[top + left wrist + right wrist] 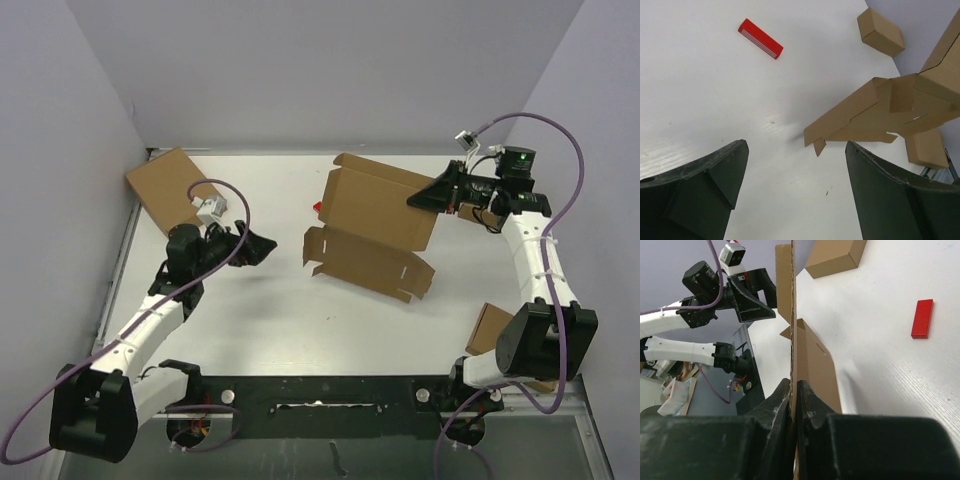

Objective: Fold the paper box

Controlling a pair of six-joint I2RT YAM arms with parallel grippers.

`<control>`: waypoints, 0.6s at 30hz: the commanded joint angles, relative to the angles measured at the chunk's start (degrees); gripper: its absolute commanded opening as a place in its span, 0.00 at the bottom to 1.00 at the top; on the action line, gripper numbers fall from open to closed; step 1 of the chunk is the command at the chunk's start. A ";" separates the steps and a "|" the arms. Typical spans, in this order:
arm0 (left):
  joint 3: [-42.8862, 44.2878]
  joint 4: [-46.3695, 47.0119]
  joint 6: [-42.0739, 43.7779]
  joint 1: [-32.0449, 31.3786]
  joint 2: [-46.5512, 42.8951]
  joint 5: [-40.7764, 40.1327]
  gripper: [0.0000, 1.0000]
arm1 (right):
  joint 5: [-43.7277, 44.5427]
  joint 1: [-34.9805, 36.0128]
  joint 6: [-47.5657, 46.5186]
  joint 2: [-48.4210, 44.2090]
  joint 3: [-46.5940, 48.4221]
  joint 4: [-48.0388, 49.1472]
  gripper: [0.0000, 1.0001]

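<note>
The paper box [375, 225] is a brown cardboard blank with flaps and slits, partly raised off the middle of the table. My right gripper [432, 195] is shut on its right edge; in the right wrist view the sheet [812, 360] runs edge-on between the closed jaws of the right gripper [794, 386]. My left gripper [262, 247] is open just left of the blank and apart from it. In the left wrist view, nothing sits between the left gripper's [796, 155] fingers [720, 175], and a flap corner of the paper box [880, 107] hangs ahead of them.
A ready-made cardboard box [165, 185] lies at the back left, another [492, 330] by the right arm's base. A small red block [318, 208] lies behind the blank, seen also as the red block [760, 38] and the red block [922, 318]. Walls enclose the table.
</note>
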 commanded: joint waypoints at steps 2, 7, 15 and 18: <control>-2.08 10.87 -2.19 0.25 3.47 4.96 0.77 | 1.19 0.45 -8.13 2.42 2.12 -6.63 0.00; -4.41 16.80 -4.26 0.26 8.24 7.48 0.75 | 7.27 1.12 -22.56 9.22 3.44 -14.26 0.00; -6.85 25.97 -6.04 -0.24 18.11 10.37 0.75 | 2.84 1.11 -31.29 11.56 3.05 -16.30 0.00; -5.79 28.32 -6.66 -1.24 22.19 11.38 0.75 | 1.67 1.05 -33.16 11.69 3.19 -16.76 0.00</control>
